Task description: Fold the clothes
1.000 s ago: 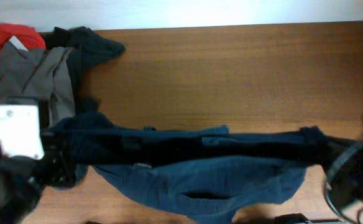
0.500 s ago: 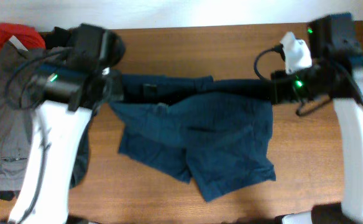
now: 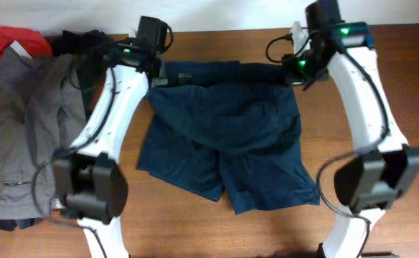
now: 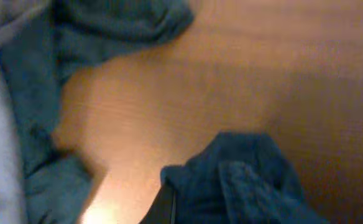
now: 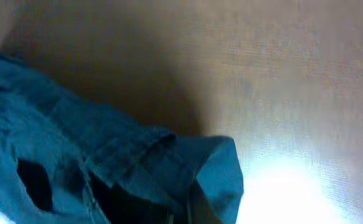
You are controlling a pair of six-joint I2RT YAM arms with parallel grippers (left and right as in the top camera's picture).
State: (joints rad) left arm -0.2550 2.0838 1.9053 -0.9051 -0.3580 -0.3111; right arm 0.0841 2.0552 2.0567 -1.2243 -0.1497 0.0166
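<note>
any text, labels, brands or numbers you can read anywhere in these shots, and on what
No text can be read in any view.
White tag on the red piece: too small and blurred to read.
Navy shorts and grey trousers: no legible print or label shows.

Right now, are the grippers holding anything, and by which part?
Both hold the navy shorts by the waistband: left gripper at one corner, right gripper at the other. The legs lie on the table.
</note>
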